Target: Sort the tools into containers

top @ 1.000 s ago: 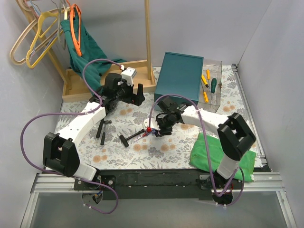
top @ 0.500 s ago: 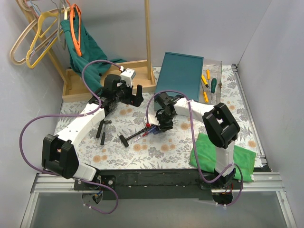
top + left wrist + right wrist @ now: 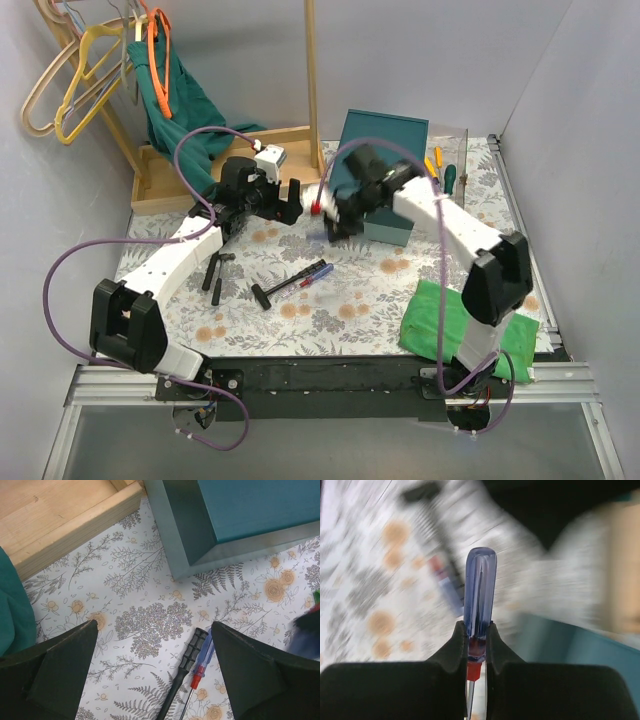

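The right gripper [image 3: 330, 215], motion-blurred, hangs above the table [image 3: 350, 300] in front of the teal box [image 3: 385, 160], level with its near left corner. Its fingers [image 3: 455, 647] are clenched on a screwdriver [image 3: 480, 592]. In the right wrist view the clear blue handle stands up out of the right gripper [image 3: 476, 632], with the red collar pinched between the fingertips. From above, the screwdriver [image 3: 316, 208] shows as a faint blue blur at the gripper's left side. The left gripper [image 3: 288, 200] hovers just beside it over the floral cloth, its fingers [image 3: 55, 670] spread wide and holding nothing. Through the left gripper [image 3: 154, 627] its wrist camera sees a second screwdriver [image 3: 205, 655] with a blue handle, flat on the table and touching a black-handled tool [image 3: 186, 656]. From above, the second screwdriver [image 3: 310, 275] lies near the table's middle, with two more black tools [image 3: 215, 270] well to its left. A clear bin [image 3: 455, 205] just right of the box holds yellow- and green-handled screwdrivers [image 3: 432, 170]. A green cloth [image 3: 440, 320] lies at the near right corner, partly under the right arm.
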